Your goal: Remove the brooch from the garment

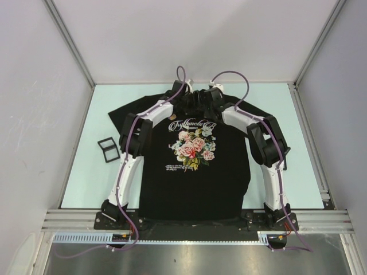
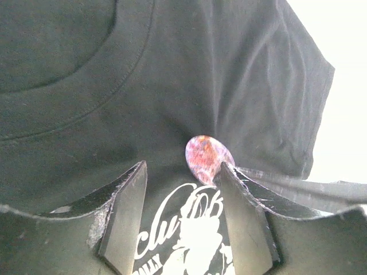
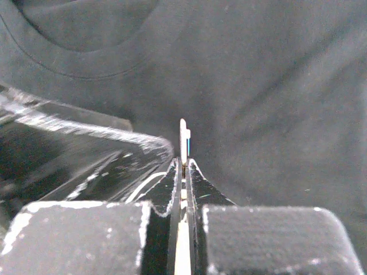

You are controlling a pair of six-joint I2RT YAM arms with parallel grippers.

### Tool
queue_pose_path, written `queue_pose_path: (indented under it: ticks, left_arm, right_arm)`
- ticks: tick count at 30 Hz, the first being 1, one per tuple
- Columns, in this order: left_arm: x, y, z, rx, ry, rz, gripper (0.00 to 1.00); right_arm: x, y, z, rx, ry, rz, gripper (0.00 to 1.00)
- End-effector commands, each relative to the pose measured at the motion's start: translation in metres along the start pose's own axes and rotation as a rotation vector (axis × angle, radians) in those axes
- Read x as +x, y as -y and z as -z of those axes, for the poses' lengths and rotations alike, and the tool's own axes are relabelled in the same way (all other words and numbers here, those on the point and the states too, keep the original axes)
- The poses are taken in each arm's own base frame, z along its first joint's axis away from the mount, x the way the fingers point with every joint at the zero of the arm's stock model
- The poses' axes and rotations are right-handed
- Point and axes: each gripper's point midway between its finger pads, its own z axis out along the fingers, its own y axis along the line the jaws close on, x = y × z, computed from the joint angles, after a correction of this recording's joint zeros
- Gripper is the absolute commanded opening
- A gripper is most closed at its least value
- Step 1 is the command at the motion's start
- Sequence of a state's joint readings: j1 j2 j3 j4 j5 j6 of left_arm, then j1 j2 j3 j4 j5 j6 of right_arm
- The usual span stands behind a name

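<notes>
- Brooch trouble starts on the left. Your left gripper has its jaws spread and holds nothing, straddling the cloth just below the collar. With no hold on the garment there, a pull on the brooch would likely drag the shirt up rather than free the fastening.
- One finger of that left gripper either touches the brooch's lower edge or lies just in front of it; I cannot tell which. A sideways nudge from it could twist the piece out of the other claw.
- Further right, your right gripper is clamped tight on a thin pale sliver seen edge-on, which I judge to be the brooch's rim. So narrow a bite may slip off if you tug hard or at an angle.
- Folds in the fabric below and right of the collar converge on the brooch, so the cloth looks under tension. A sharp yank could snag or tear it where the fastening passes through.
- As for its look, it is a small glossy oval, marbled in pink, purple and orange. It is tipped up on edge over the black cloth just below and to the right of the collar. The white lettering sits further below the collar. The fastening itself is hidden.
</notes>
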State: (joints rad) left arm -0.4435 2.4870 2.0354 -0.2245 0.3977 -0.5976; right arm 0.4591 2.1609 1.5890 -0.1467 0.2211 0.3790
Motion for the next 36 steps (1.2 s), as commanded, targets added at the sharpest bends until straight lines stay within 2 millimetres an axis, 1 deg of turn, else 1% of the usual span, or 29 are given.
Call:
queue_pose_path:
  ticks: [1, 3, 7, 8, 11, 13, 16, 17, 20, 21, 22, 23, 25, 27, 28, 32, 36]
  left_arm:
    - [-0.026, 0.023, 0.017, 0.072, 0.058, 0.014, 0.6]
    - [-0.024, 0.018, 0.013, 0.07, 0.053, 0.035, 0.61]
    - [-0.022, 0.019, 0.008, 0.107, 0.038, 0.072, 0.63]
    - [-0.022, 0.019, 0.008, 0.112, 0.036, 0.081, 0.63]
    - [-0.021, 0.02, 0.007, 0.124, 0.034, 0.075, 0.64]
    - [-0.021, 0.019, 0.007, 0.128, 0.031, 0.077, 0.64]
    - [-0.019, 0.02, 0.006, 0.134, 0.026, 0.069, 0.64]
    - [-0.019, 0.02, 0.006, 0.136, 0.025, 0.066, 0.64]
    - [-0.017, 0.018, 0.004, 0.132, 0.021, 0.06, 0.65]
    - [-0.016, 0.018, 0.004, 0.132, 0.019, 0.061, 0.65]
    - [-0.015, 0.018, 0.002, 0.135, 0.018, 0.058, 0.66]
    - [-0.014, 0.018, 0.002, 0.136, 0.015, 0.058, 0.66]
    - [-0.013, 0.021, -0.001, 0.142, 0.01, 0.045, 0.66]
    - [-0.011, 0.025, -0.002, 0.142, 0.005, 0.034, 0.67]
    - [-0.011, 0.028, -0.002, 0.145, 0.009, 0.022, 0.66]
    - [-0.009, 0.029, -0.004, 0.131, 0.013, 0.016, 0.66]
    - [-0.009, 0.026, -0.004, 0.114, 0.015, 0.019, 0.66]
  right_arm:
    - [0.001, 0.012, -0.001, 0.135, -0.004, 0.113, 0.0]
    - [0.001, 0.009, -0.002, 0.125, -0.005, 0.114, 0.0]
    - [0.005, 0.003, -0.005, 0.091, -0.021, 0.121, 0.0]
    - [0.009, 0.003, -0.007, 0.089, -0.035, 0.125, 0.01]
    - [0.012, -0.007, -0.01, 0.031, -0.051, 0.118, 0.08]
    - [0.013, -0.016, -0.009, -0.021, -0.06, 0.104, 0.1]
    - [0.009, -0.024, -0.008, -0.084, -0.053, 0.077, 0.17]
    - [0.009, -0.024, -0.007, -0.093, -0.053, 0.065, 0.21]
    - [0.003, -0.023, -0.004, -0.131, -0.047, 0.037, 0.26]
    - [0.003, -0.019, -0.005, -0.135, -0.048, 0.019, 0.27]
    - [-0.001, -0.022, -0.003, -0.166, -0.041, 0.008, 0.28]
    - [0.0, -0.021, -0.001, -0.174, -0.042, 0.002, 0.29]
    - [-0.004, -0.028, 0.002, -0.231, -0.033, -0.014, 0.31]
    - [-0.002, -0.032, 0.003, -0.268, -0.044, -0.027, 0.33]
    - [-0.003, -0.032, 0.002, -0.274, -0.038, -0.03, 0.33]
    - [-0.011, -0.034, 0.005, -0.283, -0.013, -0.024, 0.34]
    - [-0.02, -0.032, 0.009, -0.251, 0.03, 0.006, 0.34]
